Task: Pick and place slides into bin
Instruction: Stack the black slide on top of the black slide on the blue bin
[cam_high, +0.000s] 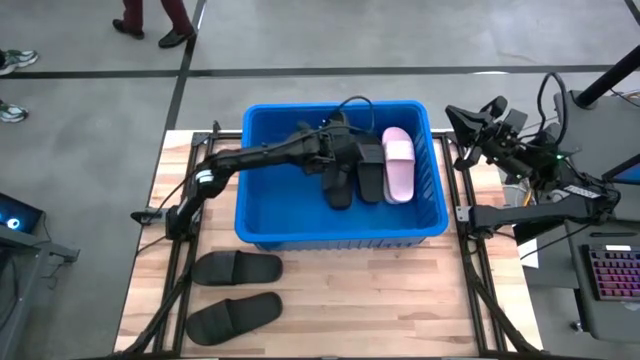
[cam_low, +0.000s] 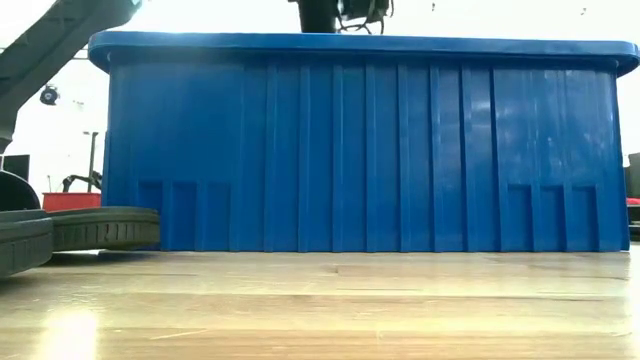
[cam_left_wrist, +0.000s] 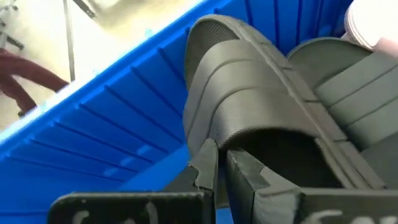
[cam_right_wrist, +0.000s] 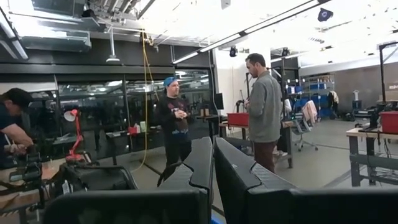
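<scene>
Inside bin (cam_high: 262, 190) — slides (cam_high: 372, 168) (one pink)

Blue bin (cam_high: 262, 215) holds two black slides (cam_high: 340, 180), one pink (cam_high: 398, 163); two black (cam_high: 237, 268) outside.

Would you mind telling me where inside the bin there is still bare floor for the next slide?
The bin has bare floor across its left half and along its front wall. Its right rear is crowded: two black slides and the pink slide lie side by side there, with the left gripper above them.
</scene>
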